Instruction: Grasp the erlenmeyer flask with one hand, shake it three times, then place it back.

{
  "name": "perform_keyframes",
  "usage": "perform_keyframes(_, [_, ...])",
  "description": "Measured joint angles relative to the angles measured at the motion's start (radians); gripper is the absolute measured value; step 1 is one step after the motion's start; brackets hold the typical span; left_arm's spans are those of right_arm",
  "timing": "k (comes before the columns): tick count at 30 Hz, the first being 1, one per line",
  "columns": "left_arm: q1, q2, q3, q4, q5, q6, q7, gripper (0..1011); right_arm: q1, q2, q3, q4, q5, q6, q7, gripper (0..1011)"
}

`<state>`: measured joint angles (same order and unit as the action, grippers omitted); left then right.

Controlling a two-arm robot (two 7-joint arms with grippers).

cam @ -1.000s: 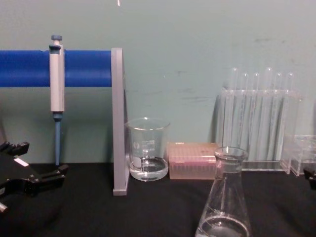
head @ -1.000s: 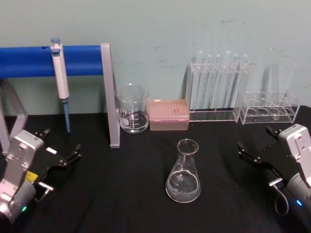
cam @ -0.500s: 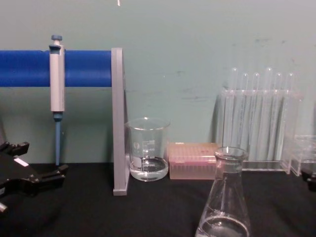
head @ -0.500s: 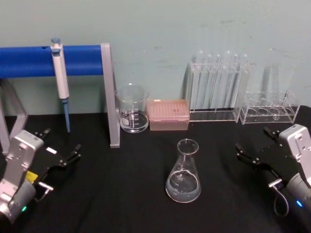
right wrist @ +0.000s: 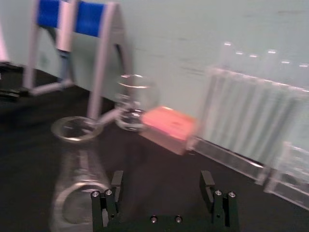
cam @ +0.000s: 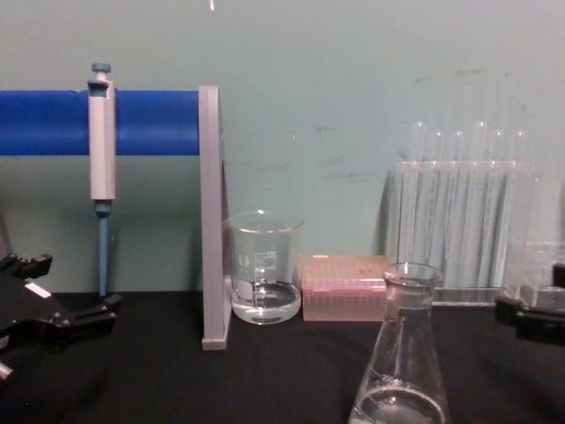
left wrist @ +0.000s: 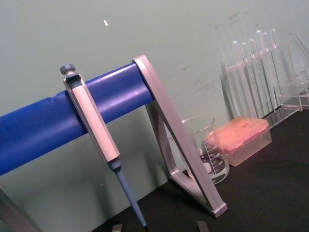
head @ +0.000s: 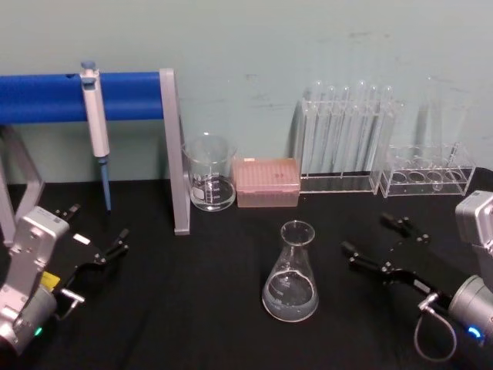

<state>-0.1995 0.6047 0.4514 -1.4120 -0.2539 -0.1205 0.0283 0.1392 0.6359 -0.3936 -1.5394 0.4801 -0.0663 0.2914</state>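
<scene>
The erlenmeyer flask, clear glass with a little liquid in its wide base, stands upright on the black table near the middle front. It also looms at the bottom of the chest view and in the right wrist view. My right gripper is open, a short way to the flask's right, its fingers pointing toward it without touching. The right wrist view shows the same gripper with nothing between its fingers. My left gripper rests open at the table's left, far from the flask.
A glass beaker and a pink tip box stand behind the flask. Test tube racks line the back right. A pipette hangs on a blue bar with a grey post at the back left.
My right gripper has moved left, closing most of the gap to the flask. The flask and the left arm have not moved.
</scene>
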Motion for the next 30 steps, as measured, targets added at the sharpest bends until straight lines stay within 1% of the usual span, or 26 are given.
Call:
perform_keyframes(3, [0.0, 0.0, 0.0, 0.0, 0.0, 0.0, 0.0, 1001, -0.006, 0.002, 0.0, -0.02, 0.021, 0.016, 0.036, 1000])
perform_keyframes(4, [0.0, 0.0, 0.0, 0.0, 0.0, 0.0, 0.0, 1001, -0.008, 0.002, 0.0, -0.033, 0.033, 0.026, 0.057, 1000])
perform_keyframes(6, [0.0, 0.0, 0.0, 0.0, 0.0, 0.0, 0.0, 1001, -0.01, 0.0, -0.001, -0.042, 0.044, 0.036, 0.076, 1000])
perform_keyframes(7, [0.0, 0.0, 0.0, 0.0, 0.0, 0.0, 0.0, 1001, -0.011, -0.004, -0.004, -0.049, 0.051, 0.045, 0.095, 1000])
perform_keyframes(10, [0.0, 0.0, 0.0, 0.0, 0.0, 0.0, 0.0, 1001, -0.008, -0.015, -0.012, -0.053, 0.058, 0.065, 0.122, 1000])
perform_keyframes(15, [0.0, 0.0, 0.0, 0.0, 0.0, 0.0, 0.0, 1001, 0.003, -0.037, -0.023, -0.047, 0.062, 0.092, 0.148, 1000])
perform_keyframes(19, [0.0, 0.0, 0.0, 0.0, 0.0, 0.0, 0.0, 1001, 0.02, -0.061, -0.033, -0.027, 0.058, 0.107, 0.165, 1000])
perform_keyframes(21, [0.0, 0.0, 0.0, 0.0, 0.0, 0.0, 0.0, 1001, 0.036, -0.083, -0.039, -0.006, 0.046, 0.109, 0.17, 1000])
perform_keyframes(24, [0.0, 0.0, 0.0, 0.0, 0.0, 0.0, 0.0, 1001, 0.05, -0.101, -0.044, 0.01, 0.034, 0.108, 0.175, 1000])
perform_keyframes(27, [0.0, 0.0, 0.0, 0.0, 0.0, 0.0, 0.0, 1001, 0.072, -0.128, -0.051, 0.037, 0.011, 0.1, 0.177, 1000])
perform_keyframes(28, [0.0, 0.0, 0.0, 0.0, 0.0, 0.0, 0.0, 1001, 0.072, -0.128, -0.051, 0.037, 0.011, 0.1, 0.177, 1000])
perform_keyframes(30, [0.0, 0.0, 0.0, 0.0, 0.0, 0.0, 0.0, 1001, 0.087, -0.145, -0.054, 0.056, -0.001, 0.097, 0.177, 1000])
